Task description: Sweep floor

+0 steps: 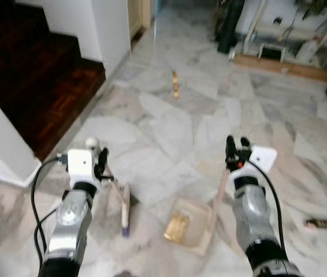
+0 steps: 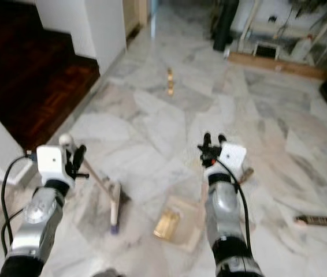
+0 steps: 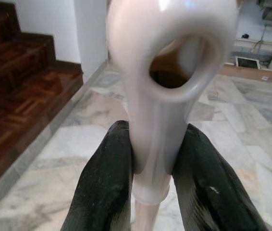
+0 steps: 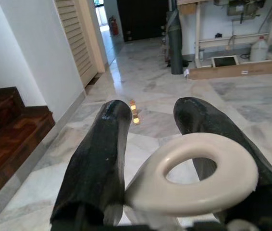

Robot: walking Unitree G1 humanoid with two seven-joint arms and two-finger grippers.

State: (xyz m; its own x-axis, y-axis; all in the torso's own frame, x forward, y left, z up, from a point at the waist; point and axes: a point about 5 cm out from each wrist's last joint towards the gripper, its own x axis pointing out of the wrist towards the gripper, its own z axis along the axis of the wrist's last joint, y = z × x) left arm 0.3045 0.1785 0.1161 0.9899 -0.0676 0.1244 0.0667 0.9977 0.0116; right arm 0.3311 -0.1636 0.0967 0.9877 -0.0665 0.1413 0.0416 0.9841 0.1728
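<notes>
My left gripper [image 1: 101, 163] is shut on the pale handle [image 3: 148, 144] of a small brush, just below its ring end [image 3: 174, 48]. The brush head [image 1: 125, 214] rests on the marble floor in front of me. To its right my right gripper [image 1: 237, 148] is open around the ring-ended handle [image 4: 193, 179] of a beige dustpan [image 1: 200, 238]. The dustpan lies on the floor between my arms, with a yellowish scrap [image 1: 177, 226] inside it. Another small yellow scrap [image 1: 175, 84] lies on the floor farther ahead.
A dark wooden step [image 1: 36, 81] and white wall corners [image 1: 4, 147] are on the left. A dark flat object [image 1: 323, 223] lies on the floor at the right. A black bag [image 1: 231, 26], a wooden plank [image 1: 279, 66] and clutter line the far wall.
</notes>
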